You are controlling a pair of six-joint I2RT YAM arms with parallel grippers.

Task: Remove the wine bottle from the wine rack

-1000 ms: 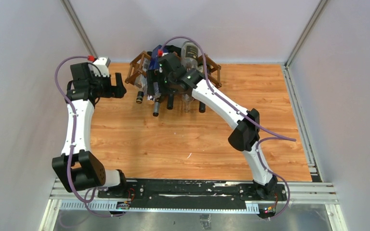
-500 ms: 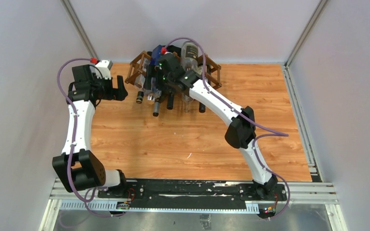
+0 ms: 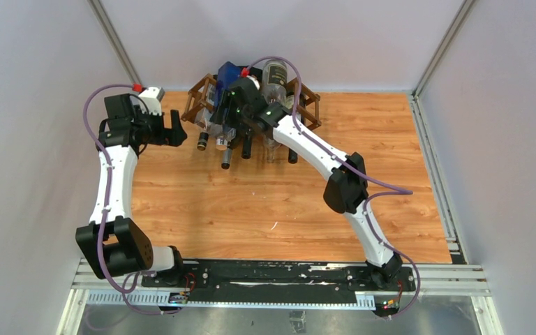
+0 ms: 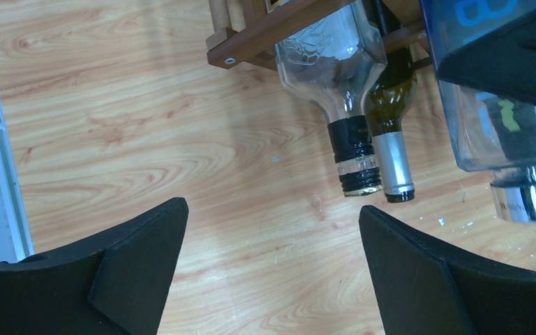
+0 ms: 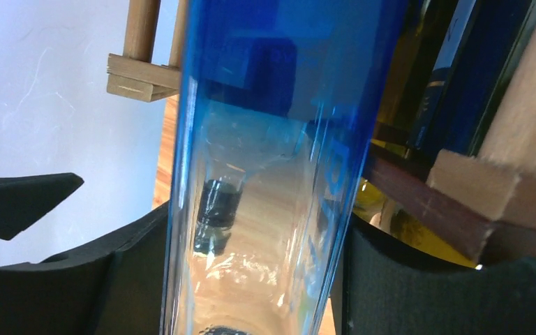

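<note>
The dark brown lattice wine rack stands at the back of the table, with several bottles lying in it, necks toward me. My right gripper reaches into the rack's left half and is shut on a blue-tinted wine bottle. In the right wrist view both black pads press the sides of this wine bottle, beside a rack slat. My left gripper hovers open left of the rack; its view shows bare wood between its jaws and the blue bottle at far right.
A clear bottle with a black neck band and a dark green one with silver foil poke out of the rack's left end. More necks stick out in front. A clear bottle lies on top. Walls close in behind.
My right gripper has pushed a little further back into the rack and its jaws have closed onto the blue bottle. The left arm has barely moved.
</note>
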